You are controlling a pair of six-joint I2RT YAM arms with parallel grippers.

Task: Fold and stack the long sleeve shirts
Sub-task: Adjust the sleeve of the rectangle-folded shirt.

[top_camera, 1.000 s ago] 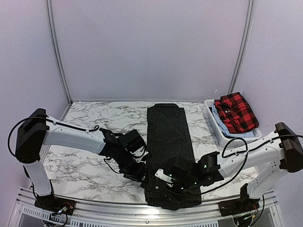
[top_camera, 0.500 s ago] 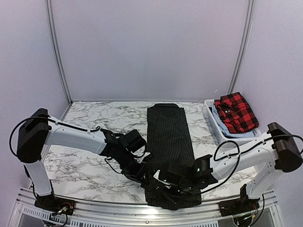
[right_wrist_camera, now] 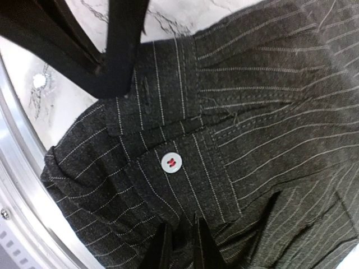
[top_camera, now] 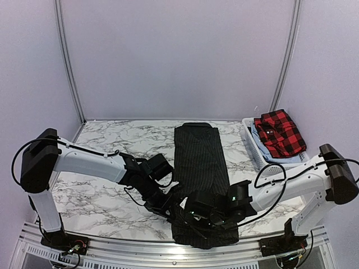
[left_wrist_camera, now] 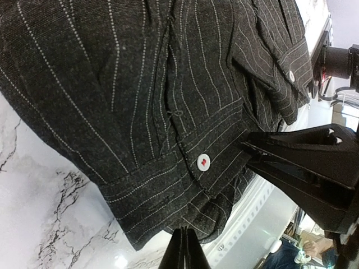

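Stretching near-to-far, pinstriped shirt (top_camera: 199,157) has left gripper (left_wrist_camera: 182,247) and right gripper (right_wrist_camera: 180,242) clamped on it.

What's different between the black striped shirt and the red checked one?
The black pinstriped shirt lies stretched in a long strip on the marble table; the red checked shirt sits folded small on the white basket. The left gripper and right gripper pinch the black one's near end; nothing touches the red one. Both are patterned cloth.
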